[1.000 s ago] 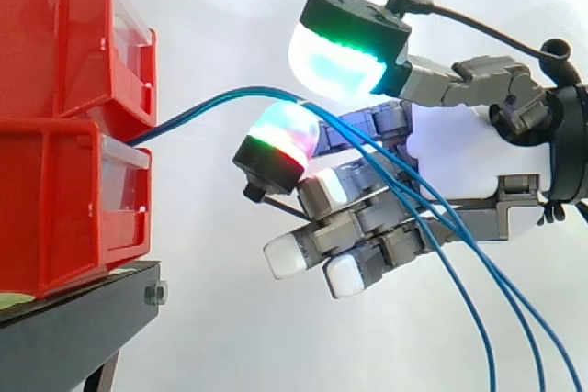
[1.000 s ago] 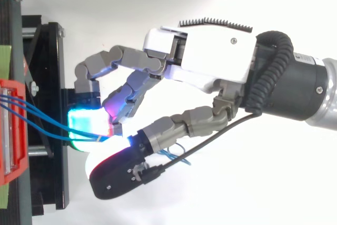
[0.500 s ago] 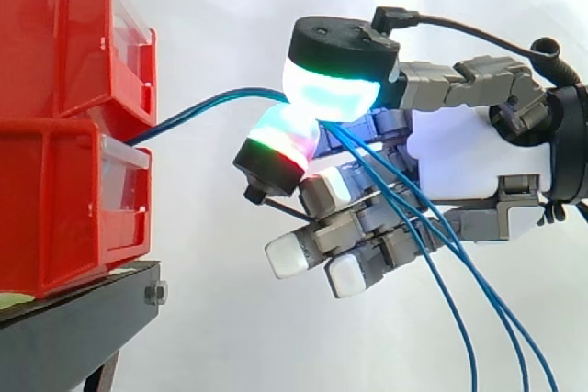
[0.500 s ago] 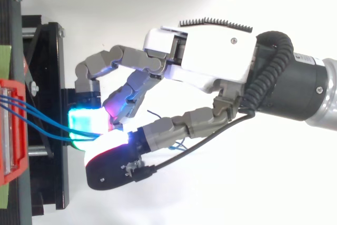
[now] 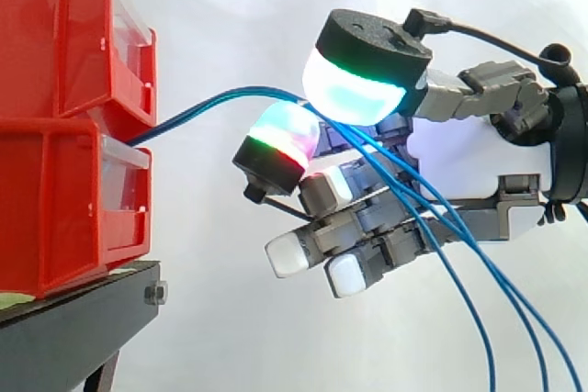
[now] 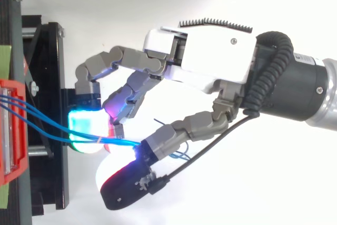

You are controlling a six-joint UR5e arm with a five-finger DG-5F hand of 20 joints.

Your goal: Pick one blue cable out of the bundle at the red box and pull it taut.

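White curtain behind; red bins point(image 5: 55, 181) stacked on a black stand point(image 5: 73, 319). Blue cables point(image 5: 220, 95) arch slack from the bins through my hand point(image 5: 459, 162). I cannot tell whether it pinches any. None looks singled out or taut, so most remains.

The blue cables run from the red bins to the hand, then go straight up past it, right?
No. The blue cables run from the red bins to the hand, but past it they hang down, not up, as the side view shows.
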